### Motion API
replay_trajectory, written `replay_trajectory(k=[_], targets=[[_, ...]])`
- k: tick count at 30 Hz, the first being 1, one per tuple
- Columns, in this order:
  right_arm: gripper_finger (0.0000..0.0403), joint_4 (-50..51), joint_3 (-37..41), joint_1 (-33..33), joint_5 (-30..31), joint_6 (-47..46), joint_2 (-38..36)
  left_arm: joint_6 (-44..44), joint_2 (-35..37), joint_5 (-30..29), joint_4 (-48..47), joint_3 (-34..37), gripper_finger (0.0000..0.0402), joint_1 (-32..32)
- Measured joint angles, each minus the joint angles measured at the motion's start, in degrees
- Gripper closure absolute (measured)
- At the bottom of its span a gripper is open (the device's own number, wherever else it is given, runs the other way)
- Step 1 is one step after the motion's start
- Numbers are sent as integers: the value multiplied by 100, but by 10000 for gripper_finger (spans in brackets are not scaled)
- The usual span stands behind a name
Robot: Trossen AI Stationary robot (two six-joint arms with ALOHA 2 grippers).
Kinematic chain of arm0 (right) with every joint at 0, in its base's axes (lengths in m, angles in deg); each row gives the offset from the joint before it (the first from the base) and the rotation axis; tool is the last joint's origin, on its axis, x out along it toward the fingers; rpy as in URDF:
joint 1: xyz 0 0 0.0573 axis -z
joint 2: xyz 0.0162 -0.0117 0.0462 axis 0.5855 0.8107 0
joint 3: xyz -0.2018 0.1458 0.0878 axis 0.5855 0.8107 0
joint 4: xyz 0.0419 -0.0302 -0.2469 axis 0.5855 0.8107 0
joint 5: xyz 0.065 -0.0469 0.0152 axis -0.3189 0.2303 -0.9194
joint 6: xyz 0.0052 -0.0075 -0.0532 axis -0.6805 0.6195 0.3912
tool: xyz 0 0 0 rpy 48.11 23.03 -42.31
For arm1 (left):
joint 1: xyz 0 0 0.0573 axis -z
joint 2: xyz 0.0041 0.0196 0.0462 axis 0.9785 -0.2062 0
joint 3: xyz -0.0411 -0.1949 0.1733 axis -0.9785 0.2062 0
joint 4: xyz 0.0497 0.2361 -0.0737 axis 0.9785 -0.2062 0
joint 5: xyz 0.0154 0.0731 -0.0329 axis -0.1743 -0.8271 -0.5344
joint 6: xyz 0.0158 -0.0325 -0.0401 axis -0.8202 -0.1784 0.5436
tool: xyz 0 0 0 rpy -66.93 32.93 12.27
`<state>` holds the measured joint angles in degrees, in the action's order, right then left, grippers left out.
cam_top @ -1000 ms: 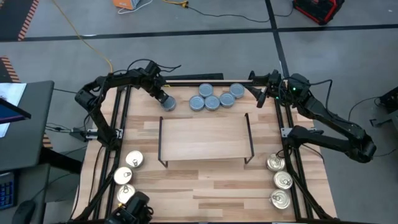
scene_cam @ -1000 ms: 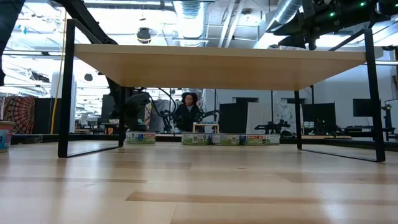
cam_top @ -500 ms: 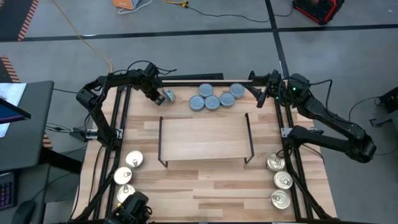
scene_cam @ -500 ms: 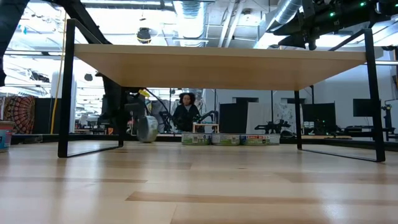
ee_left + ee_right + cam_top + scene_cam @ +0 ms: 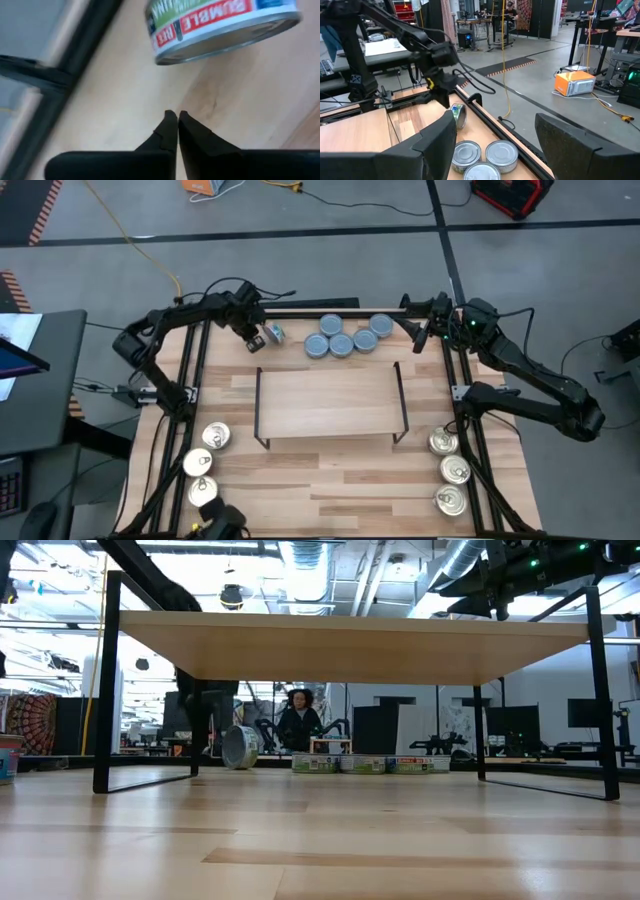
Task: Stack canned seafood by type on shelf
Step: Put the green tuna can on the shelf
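My left tool (image 5: 256,341), fingers pressed together, sits beside a tipped can (image 5: 273,333) on the counter (image 5: 330,480), at eleven o'clock from the shelf (image 5: 329,398). My right tool (image 5: 415,328) waits spread at one o'clock.

Probably a robotics lab or workshop: exposed ceiling ducts (image 5: 300,560), grey concrete floor (image 5: 330,205), trailing yellow cable (image 5: 503,55), benches behind.

Overhead, table-level and two wrist views, tipped tin (image 5: 272,333) shared.
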<state>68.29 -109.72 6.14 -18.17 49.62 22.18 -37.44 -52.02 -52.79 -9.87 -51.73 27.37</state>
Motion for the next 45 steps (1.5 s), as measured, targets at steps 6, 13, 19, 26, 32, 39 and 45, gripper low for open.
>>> replay_trajectory(k=[6,13,19,26,32,39,45], targets=[[108,1,0,0,-3,2,3,-334,418,-1376,-141,-5,299,842],[108,-114,-2,0,-151,1,218,-870,545,-1992,-294,-306,138,1463],[108,-212,-2,0,-155,2,387,-1443,234,-1810,-828,-1064,80,1586],[108,-196,-2,0,-196,4,339,-2558,-302,-1242,-1318,-1636,88,1590],[108,-170,-2,0,-280,49,339,-2871,-893,-1096,-1734,-2244,90,1653],[108,-136,-2,0,-291,47,339,-3176,-1216,-1042,-1874,-2507,91,1736],[108,-124,-2,-2,-297,46,341,-3509,-1220,-1124,-1879,-2497,91,1730]])
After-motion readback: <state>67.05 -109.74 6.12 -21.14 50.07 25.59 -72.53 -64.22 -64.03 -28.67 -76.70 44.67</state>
